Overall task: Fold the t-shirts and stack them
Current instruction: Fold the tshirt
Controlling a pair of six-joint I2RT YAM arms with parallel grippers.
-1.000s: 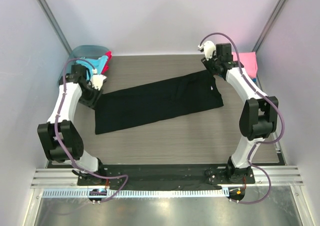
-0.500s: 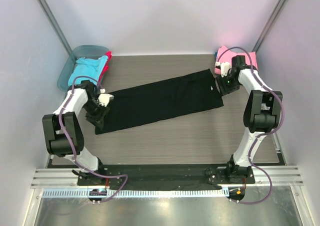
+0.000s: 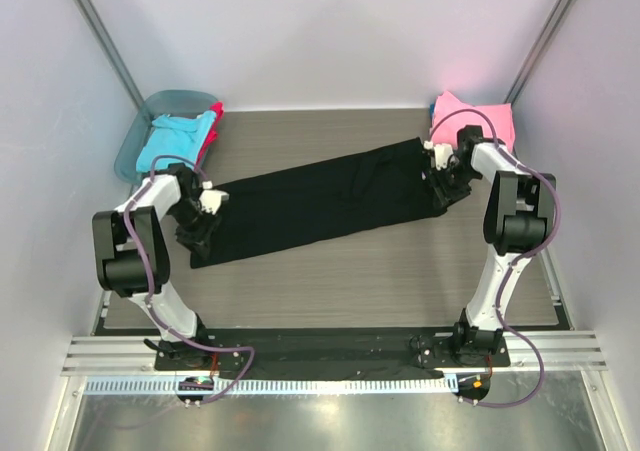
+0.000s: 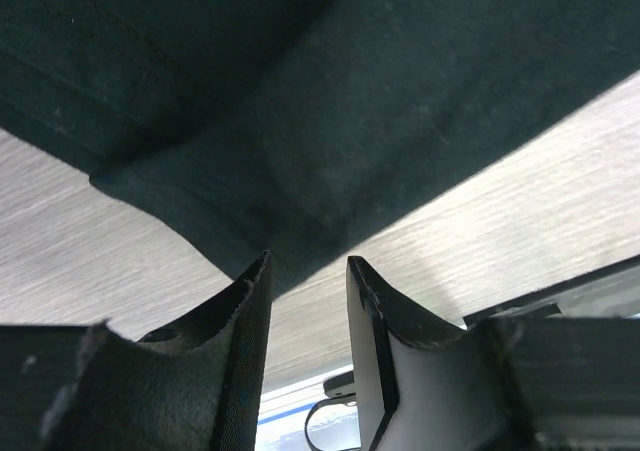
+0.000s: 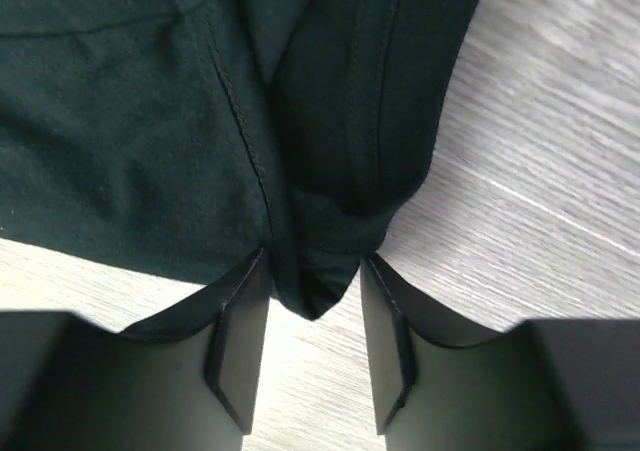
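The black tee (image 3: 320,201) lies as a long folded strip slanting across the middle of the surface (image 3: 350,281). I have an arm down at each end of it, which I take as the set-up for lifting both ends together and folding the strip shorter.

The left claw (image 4: 308,268) sits astride the near-left corner. Its jaws are parted, the cloth tip pokes between them, and bare surface shows through the gap below. The right claw (image 5: 315,261) straddles the bunched far-right end in the same way, released and not yet pinching as far as I can see.

The pink tee (image 3: 478,121) waits folded at the far-right corner, just beyond the right arm. The turquoise tee (image 3: 178,136) lies in the tub (image 3: 137,121) at the far left.

The surface is grey wood-grain, flat and matte. Plain white walls (image 3: 320,31) close it in on three sides.
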